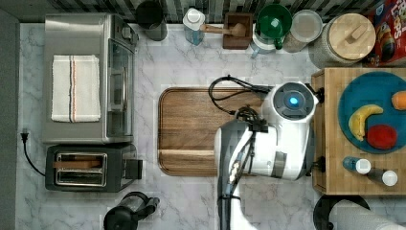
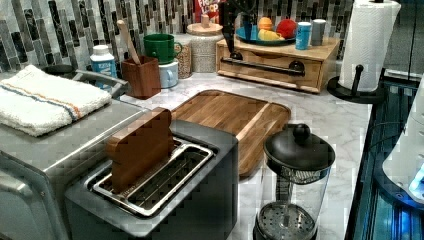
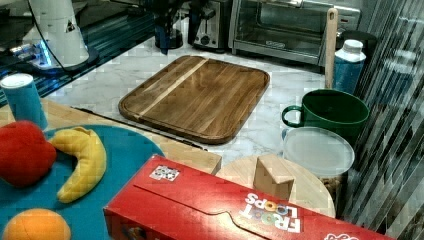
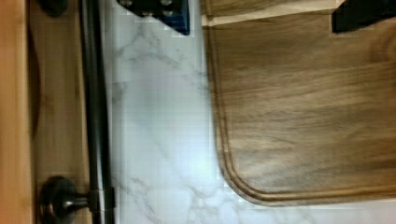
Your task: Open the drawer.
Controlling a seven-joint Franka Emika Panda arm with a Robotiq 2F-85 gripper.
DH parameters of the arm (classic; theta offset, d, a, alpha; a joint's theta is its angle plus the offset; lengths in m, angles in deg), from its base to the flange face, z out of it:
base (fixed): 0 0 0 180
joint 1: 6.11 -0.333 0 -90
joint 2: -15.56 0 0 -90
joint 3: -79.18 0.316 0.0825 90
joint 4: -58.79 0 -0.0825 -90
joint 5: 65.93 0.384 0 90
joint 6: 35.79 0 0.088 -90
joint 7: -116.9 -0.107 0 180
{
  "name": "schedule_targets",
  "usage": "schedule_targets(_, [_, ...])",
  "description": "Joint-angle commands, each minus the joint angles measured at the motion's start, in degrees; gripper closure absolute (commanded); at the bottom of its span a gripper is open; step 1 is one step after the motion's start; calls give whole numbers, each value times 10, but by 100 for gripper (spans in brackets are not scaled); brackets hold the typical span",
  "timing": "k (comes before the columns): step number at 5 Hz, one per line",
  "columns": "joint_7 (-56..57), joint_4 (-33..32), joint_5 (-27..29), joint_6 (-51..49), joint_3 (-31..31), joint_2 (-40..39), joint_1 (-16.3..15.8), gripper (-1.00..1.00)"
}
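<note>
black bar handle (image 4: pixel 95 112) sits close under the wrist, tool (image 4: pixel 261 14) spread and empty, drawer (image 2: pixel 270 62) shut, pull not begun.

Marble counter (image 1: pixel 182 62) w/ a brown cutting board (image 1: pixel 191 129) in the middle of the top view. At 9 o'clock from it: toaster oven (image 1: pixel 86 79) w/ a folded towel (image 1: pixel 75 87) on top, black toaster (image 1: pixel 88 166) just below. French press (image 1: pixel 127 213) at approx 7. Along the back, 12 to 2: blue bottle (image 1: pixel 193 24), wooden utensil holder (image 1: pixel 238 30), green mug (image 1: pixel 274 21), jar w/ wood lid (image 1: pixel 347 38), cereal box (image 1: pixel 390 28). At 3: blue plate (image 1: pixel 354 91) w/ banana (image 1: pixel 361 119), red apple (image 1: pixel 382 136), orange (image 1: pixel 399 100). Paper towel roll (image 2: pixel 370 37) near 5.
</note>
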Motion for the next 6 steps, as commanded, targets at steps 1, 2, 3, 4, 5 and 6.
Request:
schedule_targets(1, [148,-17,3,75,-32,21,49,-100])
schedule_targets(2, [168,-25,-3,114,-38,9,56,-100])
schedule_targets(3, [184,-33,2,153,-29,-4,77,-100])
schedule_targets(4, [191,-45,-2,192,-33,-21,80,-100])
schedule_targets(5, [208,-56,3,230,-40,-35,83,-100])
schedule_targets(6, [227,-72,26,261,-39,-43,93,-100])
